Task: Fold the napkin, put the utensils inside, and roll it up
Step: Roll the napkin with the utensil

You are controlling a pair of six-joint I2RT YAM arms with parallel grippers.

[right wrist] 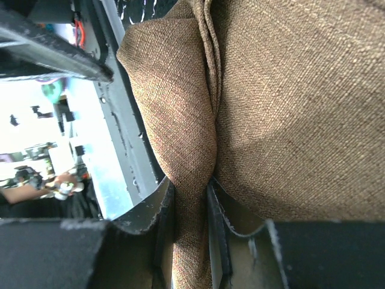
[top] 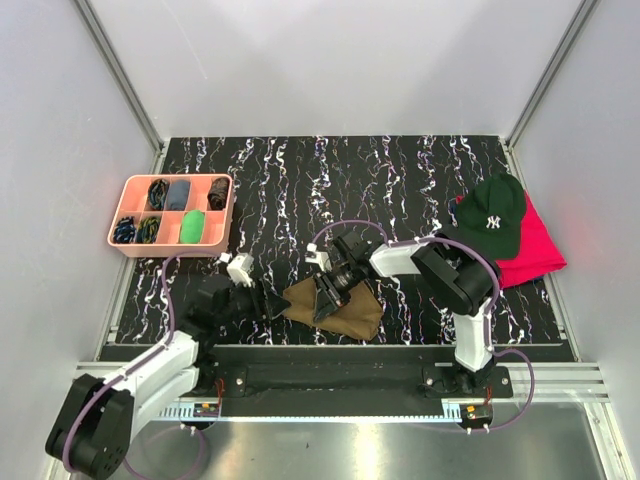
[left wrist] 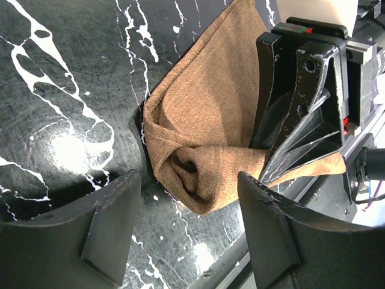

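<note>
Top external view first: the left hand (top: 265, 302) is hovering with its fingers spread, just beside the left end of the napkin (top: 350, 312). The napkin is lying bunched and part-rolled at the near edge of the bench (top: 400, 180), close to the mounting rail (top: 330, 378). The right hand (top: 325, 295) is pinching a fold of that cloth tight. I am not seeing the utensils anywhere; they may be wrapped inside, but I cannot tell.

My worry is the loose rolled end facing the left hand. If the right hand is tugging while the left is catching too little cloth, the roll is likely to be unwinding, and anything inside could be slipping out of the open end. The bundle is also lying near enough to the edge that a shove could be sending it onto the rail.

The bench is looking glossy and slippery, black with white veins. A pink tray (top: 110, 238) of small items is sitting at the left; a dark green cap (top: 495, 215) and a red cloth (top: 540, 250) are lying at the right. Pale walls (top: 330, 60) are enclosing three sides.
</note>
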